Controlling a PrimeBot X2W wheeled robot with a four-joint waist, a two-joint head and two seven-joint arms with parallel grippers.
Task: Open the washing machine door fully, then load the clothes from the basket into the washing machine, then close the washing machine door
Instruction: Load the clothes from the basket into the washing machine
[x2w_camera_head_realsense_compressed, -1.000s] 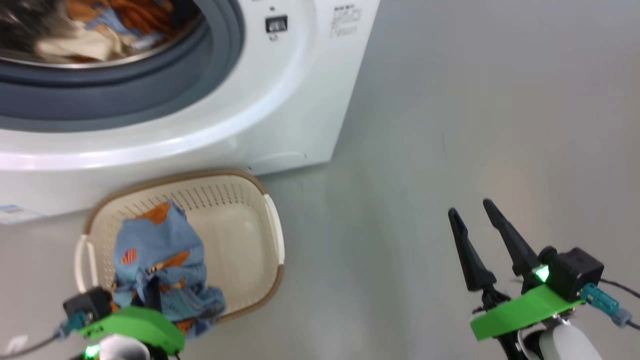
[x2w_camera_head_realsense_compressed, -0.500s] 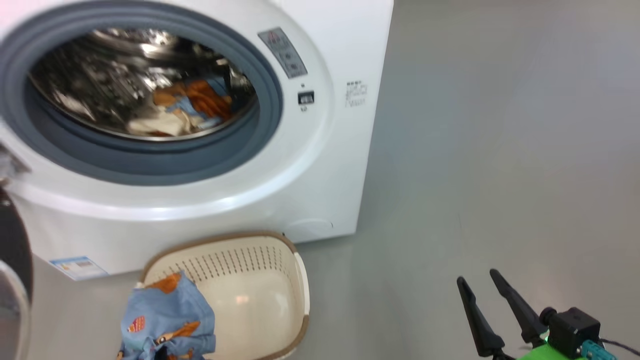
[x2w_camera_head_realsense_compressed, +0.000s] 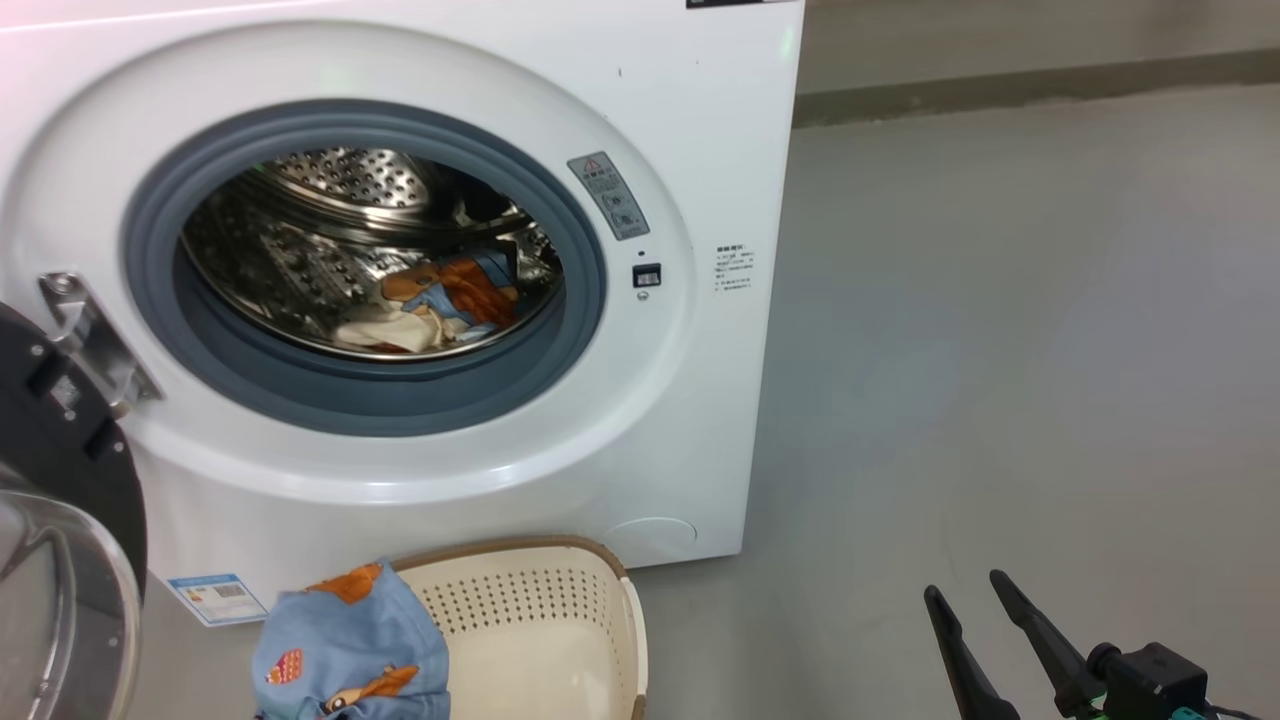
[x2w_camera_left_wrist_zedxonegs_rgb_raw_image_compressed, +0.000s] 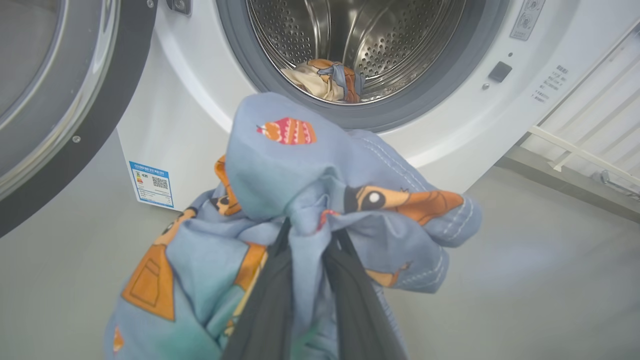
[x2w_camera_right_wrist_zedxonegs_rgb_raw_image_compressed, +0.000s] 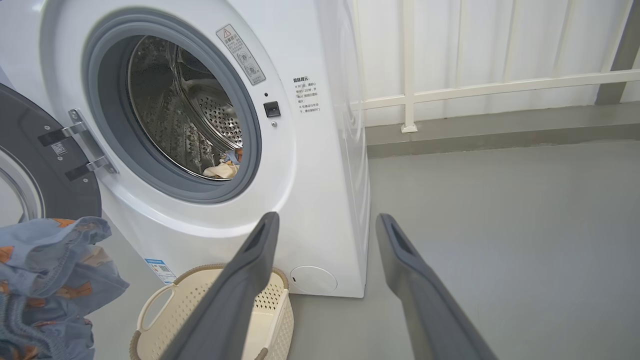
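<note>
The white washing machine (x2w_camera_head_realsense_compressed: 700, 150) stands with its door (x2w_camera_head_realsense_compressed: 60, 480) swung open to the left on a metal hinge (x2w_camera_head_realsense_compressed: 90, 335). Clothes (x2w_camera_head_realsense_compressed: 440, 300) in cream, blue and orange lie at the bottom of the steel drum. My left gripper (x2w_camera_left_wrist_zedxonegs_rgb_raw_image_compressed: 314, 229) is shut on a light blue cloth with orange prints (x2w_camera_left_wrist_zedxonegs_rgb_raw_image_compressed: 300, 165), which hangs in the air in front of the machine, left of and above the basket (x2w_camera_head_realsense_compressed: 560, 620). In the right wrist view the same cloth (x2w_camera_right_wrist_zedxonegs_rgb_raw_image_compressed: 45, 270) hangs at the left, over the basket (x2w_camera_right_wrist_zedxonegs_rgb_raw_image_compressed: 200, 300). My right gripper (x2w_camera_head_realsense_compressed: 965, 590) is open over the floor to the right.
A grey rubber gasket (x2w_camera_head_realsense_compressed: 380, 400) rings the opening. A blue label sticker (x2w_camera_head_realsense_compressed: 215, 597) sits low on the machine's front. Open grey floor (x2w_camera_head_realsense_compressed: 1000, 350) spreads to the right. A white railing (x2w_camera_right_wrist_zedxonegs_rgb_raw_image_compressed: 450, 90) on a low kerb stands behind.
The head camera has tilted up, bringing the whole opening into view. The blue cloth has risen out of the basket in my left gripper. The right gripper stays open.
</note>
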